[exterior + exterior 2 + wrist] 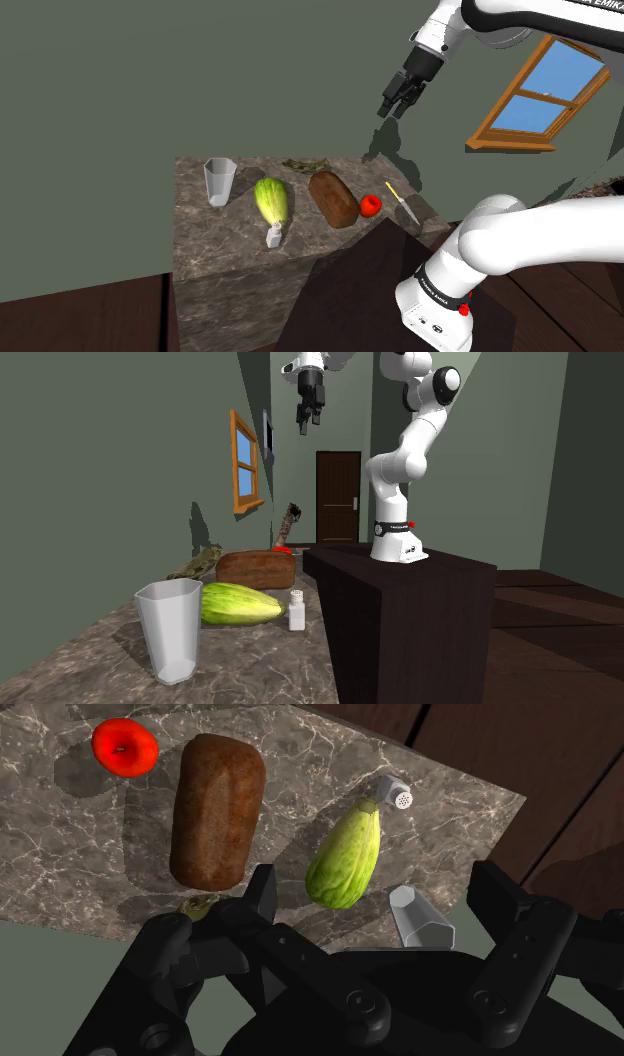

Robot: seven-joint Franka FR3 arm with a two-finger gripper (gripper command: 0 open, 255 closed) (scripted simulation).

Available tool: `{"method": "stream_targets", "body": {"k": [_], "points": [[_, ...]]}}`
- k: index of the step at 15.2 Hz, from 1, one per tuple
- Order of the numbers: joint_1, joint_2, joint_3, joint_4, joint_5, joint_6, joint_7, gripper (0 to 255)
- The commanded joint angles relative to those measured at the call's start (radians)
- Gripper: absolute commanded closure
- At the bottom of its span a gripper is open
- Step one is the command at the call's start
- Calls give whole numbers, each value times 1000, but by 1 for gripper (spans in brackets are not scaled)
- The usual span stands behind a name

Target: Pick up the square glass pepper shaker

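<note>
The gripper (398, 103) hangs high above a dark-veined marble counter (200, 250) with its fingers (262, 894) spread apart and empty. The pepper shaker (392, 792) stands upright well beyond the fingertips, ahead of the gap between them, just beside the tip of a lettuce head (345, 854) and near the counter's edge. A bread loaf (215, 809), a tomato (124, 747) and a clear tumbler (420, 916) share the counter in a room with grey-green walls (150, 80), a wood-framed window (535, 95), a dark door (338, 497) and a dark plank floor (80, 315).
</note>
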Motion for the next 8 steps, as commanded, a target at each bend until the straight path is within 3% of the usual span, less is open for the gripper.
{"method": "stream_targets", "body": {"k": [1,8], "points": [[0,0,0,0,0,0,0,0],[31,67,92,-159,22,229,55,0]]}}
